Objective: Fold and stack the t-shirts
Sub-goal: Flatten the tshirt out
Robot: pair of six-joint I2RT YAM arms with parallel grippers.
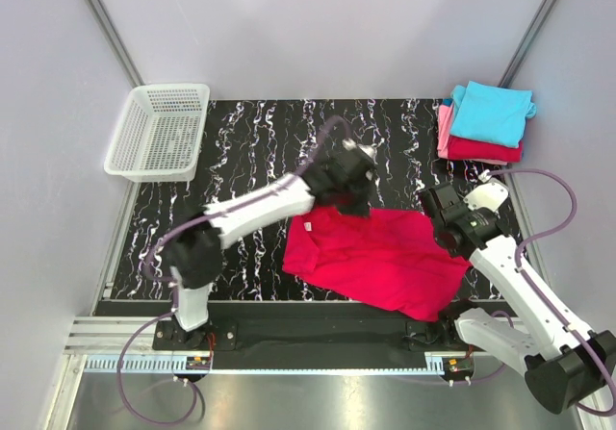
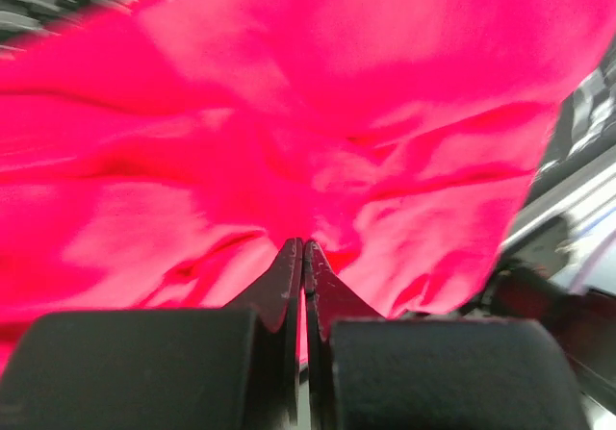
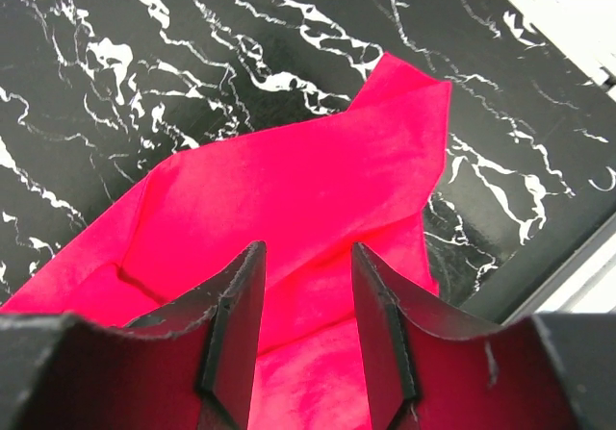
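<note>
Lying rumpled on the near middle of the table (image 1: 250, 151), the crimson shirt (image 1: 385, 257) is seen with its long axis running left to right; its far edge is passed over by the left gripper (image 2: 303, 249), whose jaws are pressed together; the right gripper (image 3: 306, 257) is held just above the shirt's right end, jaws half apart, nothing gripped; each arm is thus nearer its own side. The folded stack (image 1: 484, 122) is set at the far right corner, well apart. How much cloth, if any, is caught in the left jaws cannot be made out; the left wrist view is blurred; sleeves cannot be picked out.
</note>
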